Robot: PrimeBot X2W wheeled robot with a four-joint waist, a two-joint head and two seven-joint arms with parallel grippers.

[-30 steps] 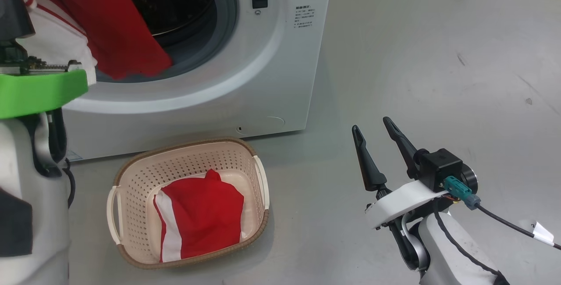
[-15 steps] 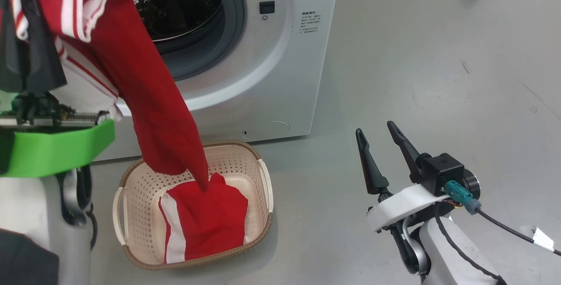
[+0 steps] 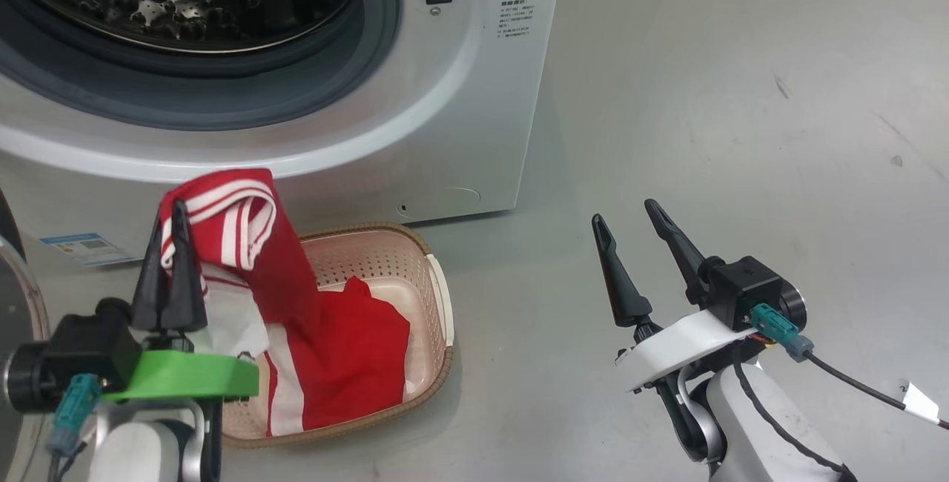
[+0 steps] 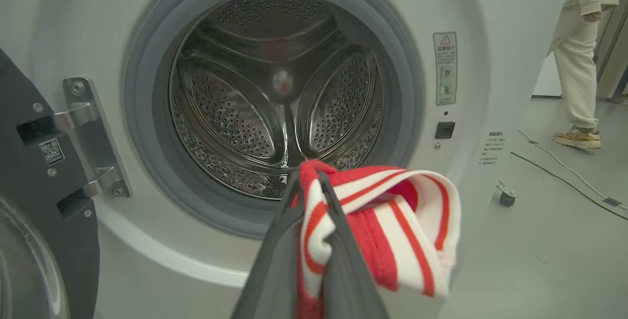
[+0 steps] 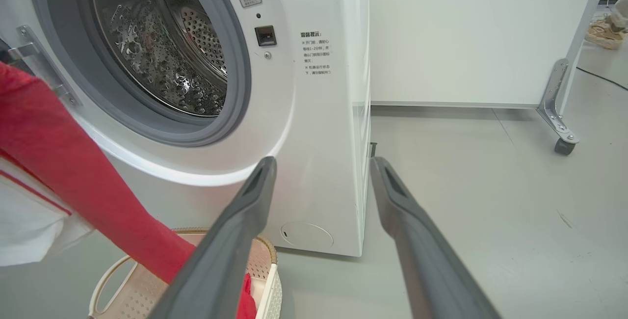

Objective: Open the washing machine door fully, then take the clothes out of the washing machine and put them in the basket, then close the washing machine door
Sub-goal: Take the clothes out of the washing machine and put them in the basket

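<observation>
Over the basket (image 3: 439, 296) before the washer (image 3: 460, 126), the left gripper (image 3: 170, 208) is clamped on a red jersey (image 3: 278, 267) by its striped trim, its tail draping onto another jersey (image 3: 356, 371) inside. Well to the right, the right gripper (image 3: 625, 211) hangs spread and empty over the floor (image 3: 741, 96).

we note the washing machine (image 3: 460, 133) front as smooth glossy white; its drum (image 4: 230, 113) is shiny perforated steel, the seal (image 4: 142, 127) matt grey rubber. the clothes (image 3: 348, 348) are soft red cloth with ribbed striped trim. the basket (image 3: 378, 259) is perforated cream plastic, rim woven-look. floor (image 3: 741, 96) smooth, faint sheen.
</observation>
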